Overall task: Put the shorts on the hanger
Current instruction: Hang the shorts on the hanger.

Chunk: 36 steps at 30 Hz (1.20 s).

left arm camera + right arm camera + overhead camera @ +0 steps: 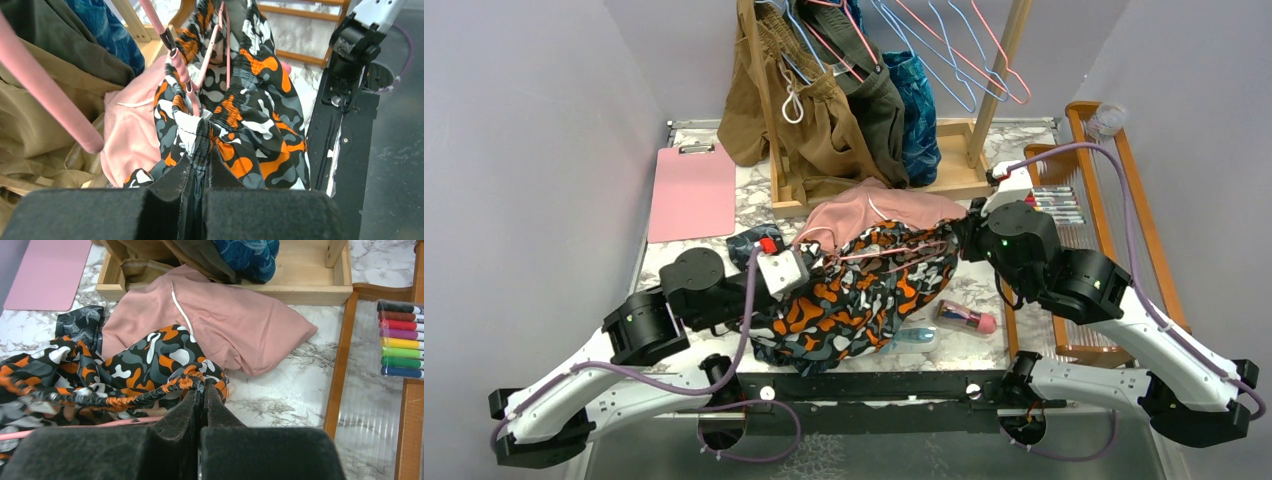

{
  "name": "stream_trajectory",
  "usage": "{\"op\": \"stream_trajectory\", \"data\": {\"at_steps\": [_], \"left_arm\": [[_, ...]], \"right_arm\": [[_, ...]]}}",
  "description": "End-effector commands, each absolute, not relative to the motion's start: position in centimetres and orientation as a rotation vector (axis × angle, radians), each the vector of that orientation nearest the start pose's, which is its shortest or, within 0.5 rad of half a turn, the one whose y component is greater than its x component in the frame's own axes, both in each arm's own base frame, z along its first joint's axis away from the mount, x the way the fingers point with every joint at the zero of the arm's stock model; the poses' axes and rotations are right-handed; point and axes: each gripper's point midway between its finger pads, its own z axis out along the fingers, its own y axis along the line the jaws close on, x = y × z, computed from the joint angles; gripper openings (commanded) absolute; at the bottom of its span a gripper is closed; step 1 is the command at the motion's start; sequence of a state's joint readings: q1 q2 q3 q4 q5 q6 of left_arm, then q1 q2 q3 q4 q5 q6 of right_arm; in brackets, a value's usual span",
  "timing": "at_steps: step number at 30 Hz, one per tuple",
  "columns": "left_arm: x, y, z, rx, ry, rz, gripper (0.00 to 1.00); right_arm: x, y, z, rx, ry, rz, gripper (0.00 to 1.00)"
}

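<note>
From above I see the shorts (854, 295) stretched mid-frame between both arms, just below the pink shorts (884, 210); the wrist views show the left gripper (200, 162) and right gripper (201, 396) each pinched tight on the waistband, with the hanger (212, 47) wire alongside it.

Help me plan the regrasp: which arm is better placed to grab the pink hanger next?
Left, probably. The left gripper, shut on the camouflage shorts, has the pink hanger directly ahead; the right gripper, also shut on them, sees only a stretch of wire.
</note>
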State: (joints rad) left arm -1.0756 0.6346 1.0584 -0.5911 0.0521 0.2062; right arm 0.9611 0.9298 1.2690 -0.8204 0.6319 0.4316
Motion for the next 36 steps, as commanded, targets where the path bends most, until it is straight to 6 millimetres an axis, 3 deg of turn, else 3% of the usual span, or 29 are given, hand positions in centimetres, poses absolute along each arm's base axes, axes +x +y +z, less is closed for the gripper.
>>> {"op": "stream_trajectory", "data": {"at_steps": [1, 9, 16, 19, 21, 23, 25, 26, 28, 30, 33, 36], "left_arm": [[12.5, -22.0, 32.6, 1.125, 1.46, -0.622, 0.0], [13.4, -22.9, 30.8, 1.171, 1.507, -0.576, 0.0], [13.6, -25.1, 28.8, 1.243, 1.542, -0.602, 0.0], [13.8, -26.2, 29.5, 1.239, 1.51, -0.631, 0.0], [14.0, -27.0, 31.5, 1.206, 1.449, -0.654, 0.0], [14.0, -27.6, 35.1, 1.146, 1.35, -0.695, 0.0], [14.2, -27.7, 39.1, 1.059, 1.249, -0.723, 0.0], [14.2, -27.6, 40.8, 1.017, 1.207, -0.734, 0.0], [14.5, -27.4, 43.1, 0.94, 1.155, -0.747, 0.0], [15.0, -27.2, 43.7, 0.88, 1.147, -0.745, 0.0], [15.9, -27.1, 42.7, 0.807, 1.166, -0.744, 0.0], [16.1, -26.8, 42.6, 0.746, 1.156, -0.764, 0.0]], "right_arm": [[22.2, 15.2, 34.0, -0.137, 1.93, 0.238, 0.01], [22.2, 16.3, 35.6, -0.194, 1.904, 0.284, 0.01], [22.7, 18.1, 35.8, -0.289, 1.907, 0.285, 0.01], [22.8, 19.9, 38.1, -0.343, 1.883, 0.358, 0.01], [22.2, 22.1, 41.5, -0.402, 1.826, 0.486, 0.01], [20.4, 24.2, 48.1, -0.462, 1.682, 0.703, 0.01], [17.6, 25.5, 55.3, -0.513, 1.487, 0.927, 0.01], [16.2, 25.8, 58.0, -0.54, 1.404, 1.015, 0.01], [14.4, 26.5, 60.7, -0.579, 1.316, 1.126, 0.01], [14.9, 27.7, 59.4, -0.6, 1.354, 1.137, 0.01], [18.0, 29.1, 52.7, -0.564, 1.549, 1.01, 0.01], [19.7, 30.0, 46.6, -0.559, 1.698, 0.928, 0.01]]}}
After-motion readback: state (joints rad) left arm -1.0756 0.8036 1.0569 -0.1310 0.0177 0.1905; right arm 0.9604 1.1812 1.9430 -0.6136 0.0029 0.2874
